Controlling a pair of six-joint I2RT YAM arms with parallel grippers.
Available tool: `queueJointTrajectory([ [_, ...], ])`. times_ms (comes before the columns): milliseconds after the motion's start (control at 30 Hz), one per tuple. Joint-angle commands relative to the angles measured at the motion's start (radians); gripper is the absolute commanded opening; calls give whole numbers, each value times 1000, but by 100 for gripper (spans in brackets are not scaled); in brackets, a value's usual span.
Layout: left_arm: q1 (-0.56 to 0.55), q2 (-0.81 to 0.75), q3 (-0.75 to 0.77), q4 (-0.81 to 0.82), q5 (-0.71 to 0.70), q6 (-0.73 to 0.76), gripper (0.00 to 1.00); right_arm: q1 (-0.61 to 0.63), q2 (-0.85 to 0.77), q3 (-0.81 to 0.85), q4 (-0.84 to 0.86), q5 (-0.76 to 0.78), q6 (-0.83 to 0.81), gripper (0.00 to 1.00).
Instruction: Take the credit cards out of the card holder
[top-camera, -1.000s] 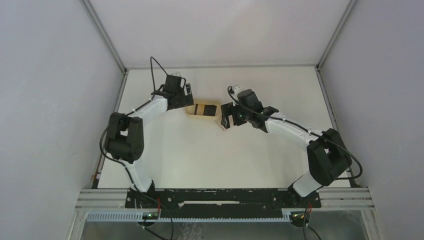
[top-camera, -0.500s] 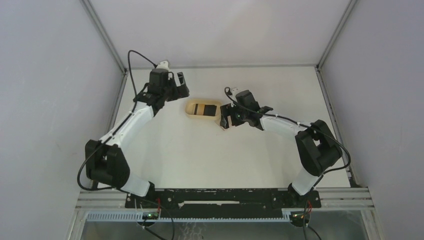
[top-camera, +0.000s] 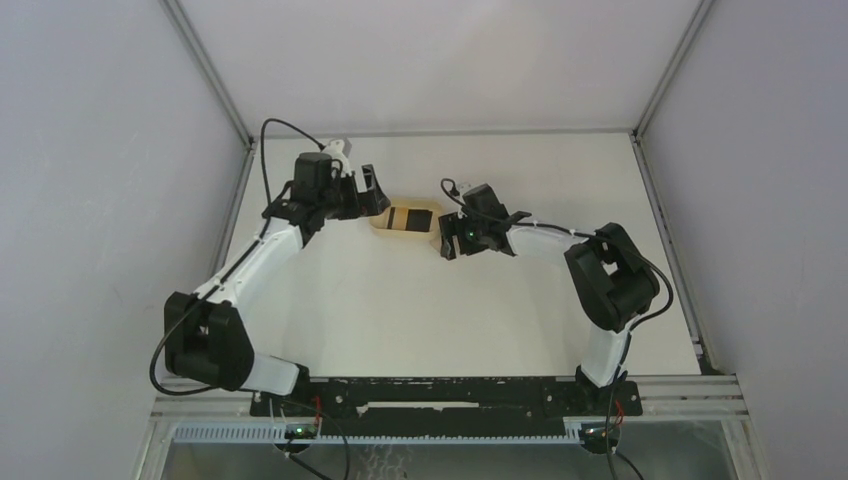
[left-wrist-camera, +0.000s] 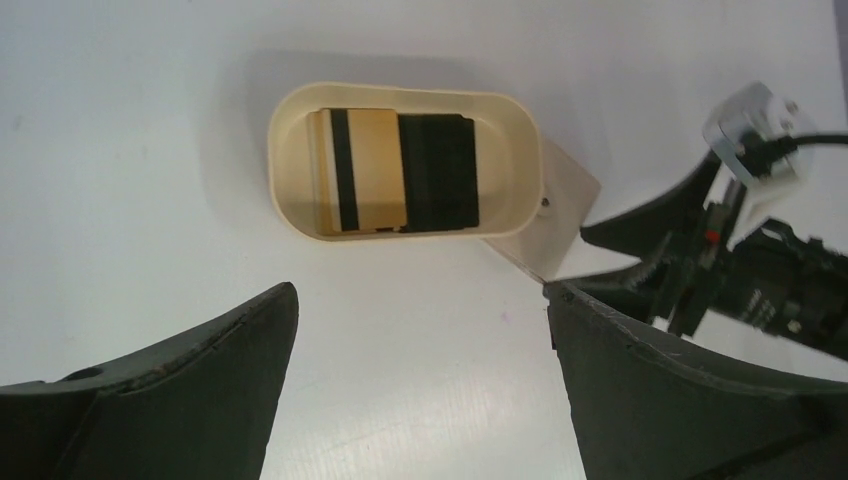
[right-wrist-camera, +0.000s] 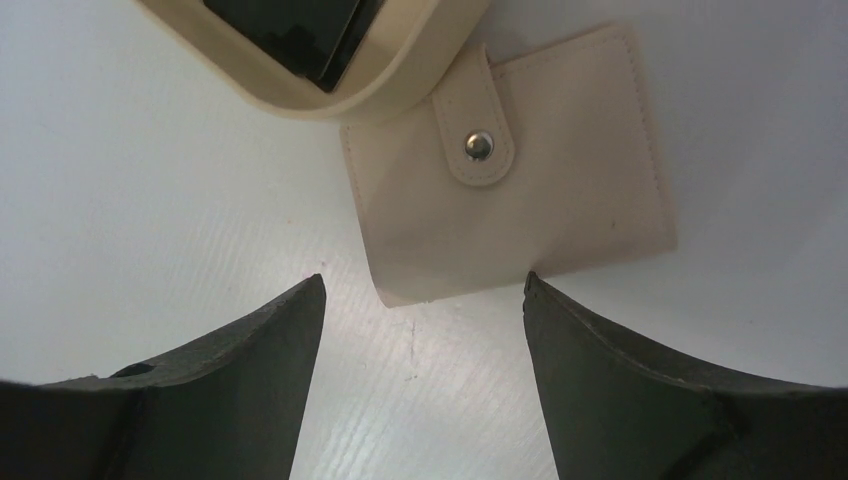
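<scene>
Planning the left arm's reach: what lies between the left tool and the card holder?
The oval tray, cards inside, sits between left tool and card holder, seen in the top view.

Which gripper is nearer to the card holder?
Right. The right gripper is open just above the card holder; the left gripper is open at the tray's opposite end, away from it.

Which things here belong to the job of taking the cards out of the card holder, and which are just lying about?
Belong to the job:
card holder, closed, flat on the table
gold card and black card, both lying in the tray
left gripper and right gripper, both open

Just there:
tray, beside the card holder
table
</scene>
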Motion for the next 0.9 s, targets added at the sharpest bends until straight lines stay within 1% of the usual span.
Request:
queueJointTrajectory([
  [0, 2, -119, -24, 30, 118, 60, 100, 1, -24, 74, 48, 60, -8, 81],
  [100, 2, -169, -48, 59, 131, 66, 100, 3, -39, 98, 43, 99, -39, 81],
  [167, 2, -174, -52, 76, 157, 54, 100, -1, -34, 121, 38, 103, -51, 80],
  [267, 2, -154, -26, 82, 189, 27, 100, -10, 7, 171, 24, 97, -74, 73],
  [333, 2, -142, -9, 82, 212, 19, 100, -20, 32, 197, 15, 90, -84, 72],
  [500, 5, -119, 1, 84, 207, 25, 100, -57, 73, 226, 15, 24, -104, 63],
  [633, 22, -81, 16, 78, 212, 4, 100, -67, 89, 233, -13, 4, -143, 63],
  [800, 61, -18, 10, 115, 288, -65, 100, -65, 104, 234, -26, -44, -159, 63],
  [867, 68, -8, 3, 119, 289, -71, 100, -55, 107, 233, -25, -58, -163, 63],
])
